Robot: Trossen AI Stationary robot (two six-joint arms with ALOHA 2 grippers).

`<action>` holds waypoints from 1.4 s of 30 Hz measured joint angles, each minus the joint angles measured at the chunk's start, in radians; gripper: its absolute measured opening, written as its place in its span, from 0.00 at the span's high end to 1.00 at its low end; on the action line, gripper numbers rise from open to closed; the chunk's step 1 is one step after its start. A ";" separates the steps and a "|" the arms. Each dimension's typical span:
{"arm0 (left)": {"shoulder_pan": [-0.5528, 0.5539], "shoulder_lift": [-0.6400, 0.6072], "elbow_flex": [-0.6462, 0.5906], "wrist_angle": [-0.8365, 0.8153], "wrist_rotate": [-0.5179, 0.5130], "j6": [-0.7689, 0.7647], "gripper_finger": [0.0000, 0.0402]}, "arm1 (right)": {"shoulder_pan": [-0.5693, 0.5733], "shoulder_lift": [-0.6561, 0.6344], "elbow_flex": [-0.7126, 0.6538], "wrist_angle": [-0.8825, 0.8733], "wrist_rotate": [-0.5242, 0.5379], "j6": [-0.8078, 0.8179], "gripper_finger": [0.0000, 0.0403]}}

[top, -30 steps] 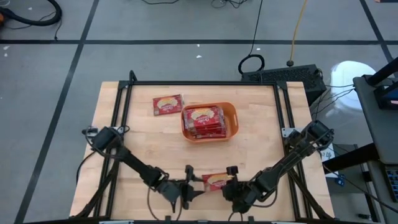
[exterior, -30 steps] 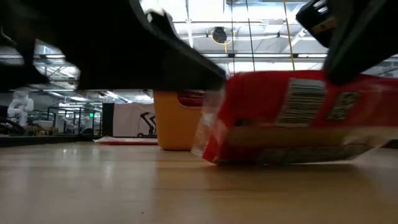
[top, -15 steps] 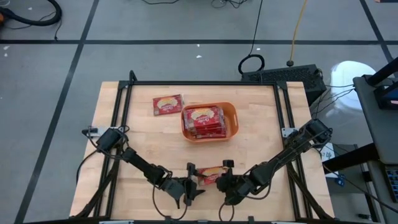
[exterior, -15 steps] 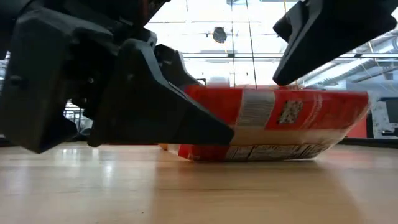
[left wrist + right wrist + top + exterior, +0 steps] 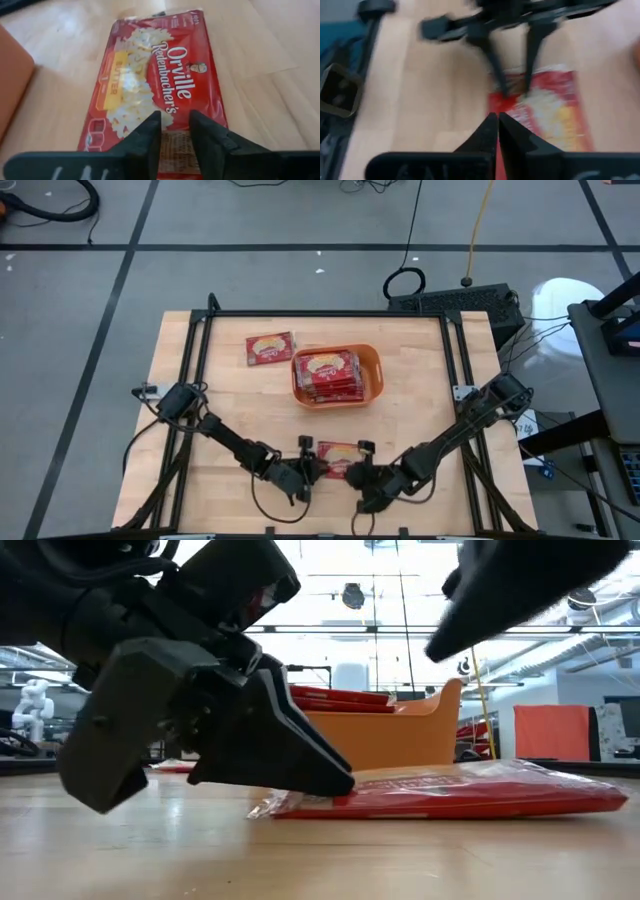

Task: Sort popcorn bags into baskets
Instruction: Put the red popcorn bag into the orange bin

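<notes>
A: What takes up most of the scene?

B: The wooden desk (image 5: 200, 390), with a black frame along its edges. Both dark arms reach in from the left and right sides and meet at the near-middle.

A: And the next biggest thing?

B: The orange basket (image 5: 371, 372), sitting a little beyond the centre of the desk. Several red popcorn bags are stacked inside it (image 5: 328, 373); the low view shows them reaching about the rim (image 5: 335, 697).

A: Any bags outside it?

B: Two. One loose bag (image 5: 269, 348) lies flat just beyond the basket's far-left corner, near it but apart. The other, the near bag (image 5: 338, 452), lies flat on the desk between the two hands, well short of the basket.

A: What is the left hand doing?

B: The left hand (image 5: 305, 468) is at the near bag's left end. In its wrist view the two fingers (image 5: 145, 137) stand a narrow gap apart over the bag's (image 5: 155, 95) end, printed side up. The low view has the fingertip (image 5: 320, 772) down at the bag's (image 5: 480, 795) edge. Whether it is actually pinching the wrapper cannot be told.

A: And the right hand?

B: The right hand (image 5: 360, 472) is at the bag's right end, its fingers (image 5: 489, 131) pressed together with nothing between them, pointing at the bag (image 5: 550, 112)
</notes>
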 joint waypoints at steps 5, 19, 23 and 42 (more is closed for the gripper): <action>0.017 -0.001 0.000 -0.010 0.011 -0.120 0.75 | 0.046 0.069 0.000 0.030 0.017 -0.022 0.83; 0.010 -0.005 -0.002 0.051 0.128 -0.089 0.75 | 0.034 0.189 -0.003 0.014 0.072 -0.090 0.60; -0.018 -0.036 -0.003 0.039 0.140 -0.028 0.75 | 0.033 0.191 -0.004 -0.017 0.112 -0.103 0.74; -0.114 -0.090 -0.001 -0.134 -0.181 0.119 0.43 | -0.012 0.075 -0.008 -0.002 0.005 -0.091 1.00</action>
